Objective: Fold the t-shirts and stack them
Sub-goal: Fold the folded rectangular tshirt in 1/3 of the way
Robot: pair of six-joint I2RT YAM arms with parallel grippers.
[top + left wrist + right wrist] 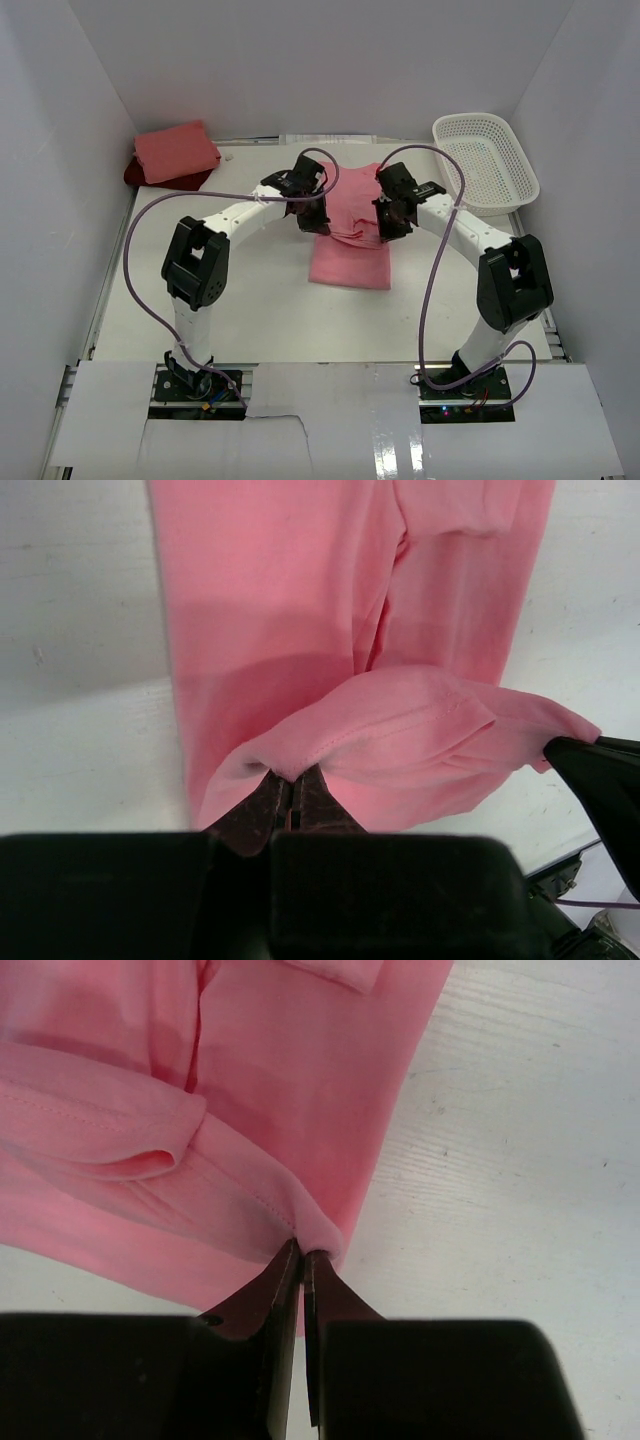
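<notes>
A rose pink t-shirt [350, 255] lies as a long folded strip in the middle of the table. My left gripper [318, 222] is shut on its left corner, the cloth [400, 730] bunched just past my tips [290, 785]. My right gripper [385, 228] is shut on its right corner [320, 1235]. Both hold that end lifted and doubled over the strip. A folded salmon pink t-shirt [176, 150] sits at the back left on top of a dark red t-shirt [140, 175], which shows only at its edge.
A white plastic mesh basket [485, 160] stands at the back right. White walls close in the table on the left, back and right. Bare white tabletop [520, 1140] lies beside the strip.
</notes>
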